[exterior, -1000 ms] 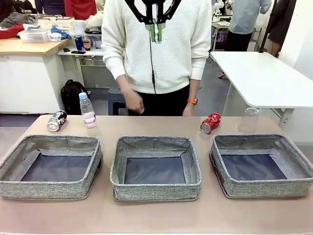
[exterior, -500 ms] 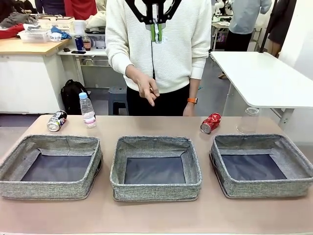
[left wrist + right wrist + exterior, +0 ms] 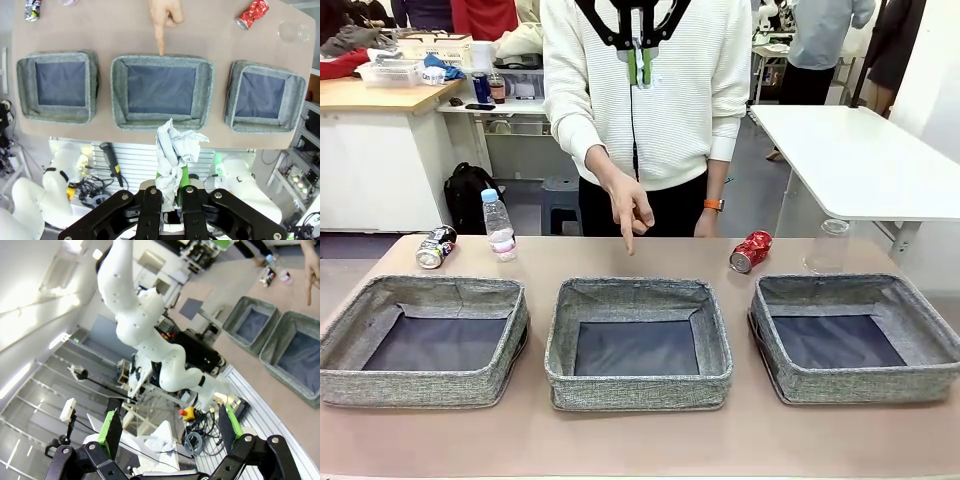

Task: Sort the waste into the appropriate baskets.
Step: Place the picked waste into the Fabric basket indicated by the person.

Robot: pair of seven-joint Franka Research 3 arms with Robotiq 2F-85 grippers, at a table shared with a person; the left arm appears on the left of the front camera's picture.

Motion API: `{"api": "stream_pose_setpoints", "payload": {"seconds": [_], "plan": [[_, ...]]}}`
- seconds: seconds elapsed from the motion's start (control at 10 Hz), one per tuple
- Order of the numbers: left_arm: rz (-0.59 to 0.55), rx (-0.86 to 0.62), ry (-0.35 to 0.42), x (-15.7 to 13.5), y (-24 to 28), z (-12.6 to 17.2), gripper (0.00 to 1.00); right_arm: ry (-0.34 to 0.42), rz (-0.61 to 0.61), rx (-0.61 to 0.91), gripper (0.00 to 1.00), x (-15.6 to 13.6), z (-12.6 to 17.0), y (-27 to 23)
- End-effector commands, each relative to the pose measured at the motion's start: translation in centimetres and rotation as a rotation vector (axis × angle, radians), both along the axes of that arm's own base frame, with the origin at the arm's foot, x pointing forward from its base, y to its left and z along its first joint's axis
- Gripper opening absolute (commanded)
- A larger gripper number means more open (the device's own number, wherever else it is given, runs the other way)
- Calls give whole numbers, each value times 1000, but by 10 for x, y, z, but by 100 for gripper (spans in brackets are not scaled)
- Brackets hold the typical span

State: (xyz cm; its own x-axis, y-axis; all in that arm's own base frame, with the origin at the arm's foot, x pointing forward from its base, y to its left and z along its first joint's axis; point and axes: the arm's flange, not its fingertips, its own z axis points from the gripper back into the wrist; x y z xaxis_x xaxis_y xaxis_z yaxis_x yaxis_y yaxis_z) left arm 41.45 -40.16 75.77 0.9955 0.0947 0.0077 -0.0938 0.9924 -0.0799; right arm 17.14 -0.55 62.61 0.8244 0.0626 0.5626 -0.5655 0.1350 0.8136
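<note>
Three baskets sit in a row on the table (image 3: pixel 740 440): left basket (image 3: pixel 420 385), middle basket (image 3: pixel 638 385), right basket (image 3: pixel 865 385).

Beyond them, along the far edge:
- dark can (image 3: pixel 436 247) on its side at far left
- small bottle (image 3: pixel 499 225) upright just beside it
- red can (image 3: pixel 751 251) on its side behind the gap between middle and right baskets
- clear cup (image 3: pixel 828 247) near the far right corner

Left gripper (image 3: pixel 171 187) hangs high above the near side of the table, clamped on a crumpled white paper ball (image 3: pixel 175 150) that sticks out past its fingertips. From the wrist view the ball lines up over the middle basket's near wall.

Right gripper (image 3: pixel 170 432) is raised off to the side, jaws spread wide, nothing between the green pads.

Person's hand (image 3: pixel 630 205) has its index finger extended down toward the middle basket's far rim.
</note>
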Motion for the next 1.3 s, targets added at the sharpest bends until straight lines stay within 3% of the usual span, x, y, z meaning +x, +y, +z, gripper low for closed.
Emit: {"api": "stream_pose_setpoints", "payload": {"seconds": [0.0, 0.5, 0.8, 1.0, 1.1, 1.2], "plan": [[0, 10, -1, -4, 1, 1, 10, -27, 11, 18, 100, 2, 4, 2], [0, 0, 0, 0, 0, 0, 10, -27, 11, 18, 100, 2, 4, 2], [-53, 17, 9, -43, 4, -81, 10, -27, 11, 18, 100, 2, 4, 2], [-16, -33, 12, -74, 11, -140, 10, -27, 11, 18, 100, 2, 4, 2], [74, 20, -19, -79, 17, -171, 10, -27, 11, 18, 100, 2, 4, 2], [21, 11, 4, -82, 21, -206, 10, -27, 11, 18, 100, 2, 4, 2]]}}
